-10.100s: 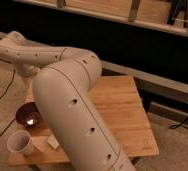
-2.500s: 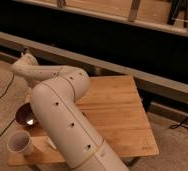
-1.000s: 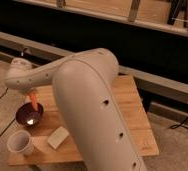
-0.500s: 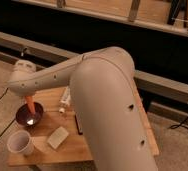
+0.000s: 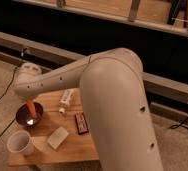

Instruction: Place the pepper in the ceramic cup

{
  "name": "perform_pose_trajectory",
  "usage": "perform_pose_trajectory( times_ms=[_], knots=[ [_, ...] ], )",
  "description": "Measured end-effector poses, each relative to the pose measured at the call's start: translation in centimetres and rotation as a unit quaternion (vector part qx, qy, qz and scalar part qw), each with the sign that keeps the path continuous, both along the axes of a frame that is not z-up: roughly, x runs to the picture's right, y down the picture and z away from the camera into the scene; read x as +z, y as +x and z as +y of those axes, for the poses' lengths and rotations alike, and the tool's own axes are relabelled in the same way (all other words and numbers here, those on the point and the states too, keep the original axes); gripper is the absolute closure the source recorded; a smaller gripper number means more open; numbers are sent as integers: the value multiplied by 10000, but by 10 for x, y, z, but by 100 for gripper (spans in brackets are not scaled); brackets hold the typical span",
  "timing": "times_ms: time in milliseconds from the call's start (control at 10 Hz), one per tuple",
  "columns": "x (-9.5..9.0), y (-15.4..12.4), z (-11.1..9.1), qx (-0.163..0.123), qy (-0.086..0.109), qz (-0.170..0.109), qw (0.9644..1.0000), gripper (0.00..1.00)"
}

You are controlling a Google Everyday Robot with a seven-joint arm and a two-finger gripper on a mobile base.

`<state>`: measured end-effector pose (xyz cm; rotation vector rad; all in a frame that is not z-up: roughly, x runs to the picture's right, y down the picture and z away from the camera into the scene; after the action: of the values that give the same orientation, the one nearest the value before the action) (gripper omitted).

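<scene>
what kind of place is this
Probably a lab or workshop test area: a small wooden table on bare floor, cables trailing, a dark railed barrier behind. The tool holds the pepper over the bowl.

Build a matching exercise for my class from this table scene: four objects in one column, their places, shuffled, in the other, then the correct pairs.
Objects:
1. pepper
2. ceramic cup
3. black-and-red bar
4. white tube

Places:
A. table's front-left corner
B. hanging over the dark bowl, under the gripper
C. mid-table, right of the pale block
D. toward the table's back, beside the arm

Pairs: 1-B, 2-A, 3-C, 4-D
</scene>
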<state>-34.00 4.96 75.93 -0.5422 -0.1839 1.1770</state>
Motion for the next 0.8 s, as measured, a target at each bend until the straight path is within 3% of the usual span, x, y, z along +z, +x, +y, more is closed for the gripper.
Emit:
perform_pose_trajectory(
  times_ms=[400,800],
  knots=[
    [-17,-1,0,81,-6,-428,9991,100],
    [-39,1,8,145,-129,-1014,9947,100]
  ],
)
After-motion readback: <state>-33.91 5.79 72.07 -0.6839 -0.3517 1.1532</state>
